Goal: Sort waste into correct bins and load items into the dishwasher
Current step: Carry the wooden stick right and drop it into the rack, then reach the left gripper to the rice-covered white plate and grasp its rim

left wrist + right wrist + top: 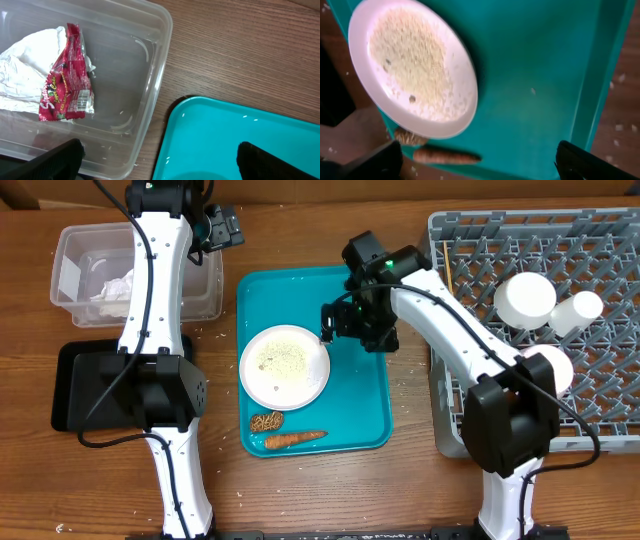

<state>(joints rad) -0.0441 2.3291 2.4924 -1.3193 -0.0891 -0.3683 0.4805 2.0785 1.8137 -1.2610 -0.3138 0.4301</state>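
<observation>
Both grippers stood wide open and empty: the left gripper (222, 227) hung by the clear plastic rectangular tub (75, 240), the right gripper (333, 323) over the teal tray (365, 405) beside the large round white plate (285, 366). That plate carried loose white rice (407, 65). If it were tilted toward the square grey pegged dish rack (600, 415) before being emptied, grains would probably scatter. The small orange carrot (295, 439) and brown oval food piece (266, 421) lay just beside it on the tray. Only the left wrist view showed the red-and-white wrapper (65, 85) on crumpled white napkins (20, 70) inside the tub, and only the overhead view showed the rack.
</observation>
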